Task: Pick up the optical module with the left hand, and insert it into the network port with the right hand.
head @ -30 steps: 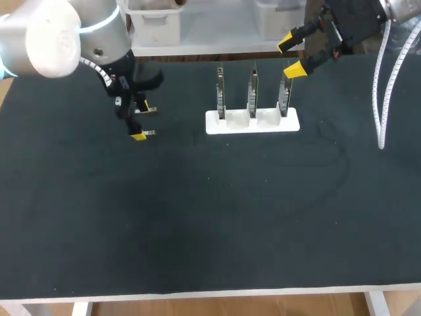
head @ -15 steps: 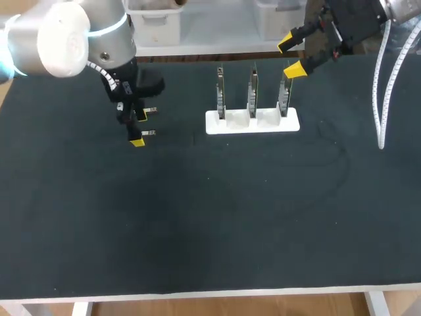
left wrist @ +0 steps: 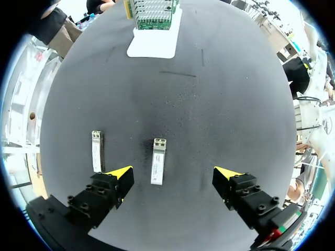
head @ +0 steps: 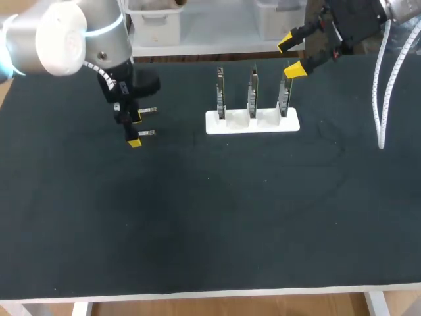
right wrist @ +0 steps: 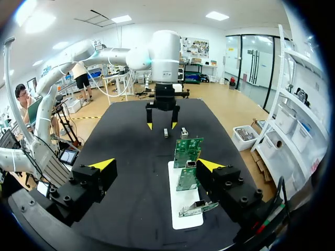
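Black matting covers the desk (head: 230, 217), with a white stand (head: 253, 123) of three upright network cards (head: 253, 89) near the middle of its far edge. My left arm (head: 72, 39) has nudged its tool slightly toward the near edge over the last second. My right arm (head: 355, 20) has kept still above the far right corner, its right tool (head: 291, 56) spread wide and empty. That small shift looks like final lining-up before a descent. The left tool (left wrist: 174, 172) hangs open over the far left part of the desk. The optical module (left wrist: 158, 160) lies flat and untouched between its fingers, nearer one of them. A second module (left wrist: 96, 151) lies just outside that finger.
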Robot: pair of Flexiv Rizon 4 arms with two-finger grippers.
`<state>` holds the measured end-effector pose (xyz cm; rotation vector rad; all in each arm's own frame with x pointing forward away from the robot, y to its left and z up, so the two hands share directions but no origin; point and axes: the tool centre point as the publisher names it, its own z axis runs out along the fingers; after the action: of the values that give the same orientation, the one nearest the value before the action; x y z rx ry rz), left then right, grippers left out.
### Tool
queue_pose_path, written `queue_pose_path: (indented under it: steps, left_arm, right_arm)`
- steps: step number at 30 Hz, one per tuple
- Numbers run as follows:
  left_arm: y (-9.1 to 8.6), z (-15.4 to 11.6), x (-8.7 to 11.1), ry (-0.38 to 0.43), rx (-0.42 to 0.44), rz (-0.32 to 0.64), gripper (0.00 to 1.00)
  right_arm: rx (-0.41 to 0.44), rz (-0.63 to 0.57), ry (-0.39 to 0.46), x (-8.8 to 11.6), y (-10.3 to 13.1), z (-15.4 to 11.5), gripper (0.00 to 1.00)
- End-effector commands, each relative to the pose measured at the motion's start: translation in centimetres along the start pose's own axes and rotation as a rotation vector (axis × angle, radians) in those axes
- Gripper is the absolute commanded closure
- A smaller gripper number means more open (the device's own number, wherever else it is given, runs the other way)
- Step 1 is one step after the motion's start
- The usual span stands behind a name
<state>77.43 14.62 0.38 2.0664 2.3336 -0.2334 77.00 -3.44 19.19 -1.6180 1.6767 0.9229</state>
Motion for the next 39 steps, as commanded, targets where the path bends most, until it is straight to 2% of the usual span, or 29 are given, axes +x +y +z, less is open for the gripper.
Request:
queue_pose_path:
  steps: [1,13,24,39]
  left_arm:
    - [-0.1,0.0,0.1,0.000,-0.008,0.001,0.00]
    - [0.4,0.5,-0.5,0.033,-0.011,0.021,0.00]
    - [0.8,0.2,0.2,0.065,-0.013,0.019,0.00]
    - [1.1,0.9,0.5,0.068,-0.018,0.013,0.00]
  right_arm:
    - [-0.001,0.000,0.000,0.0,-0.1,0.0,0.00]
    - [-0.001,0.000,0.000,0.0,-0.1,0.0,0.00]
    - [-0.001,0.000,0.000,0.0,-0.1,0.0,0.00]
    - [-0.001,0.000,0.000,0.0,-0.1,0.0,0.00]
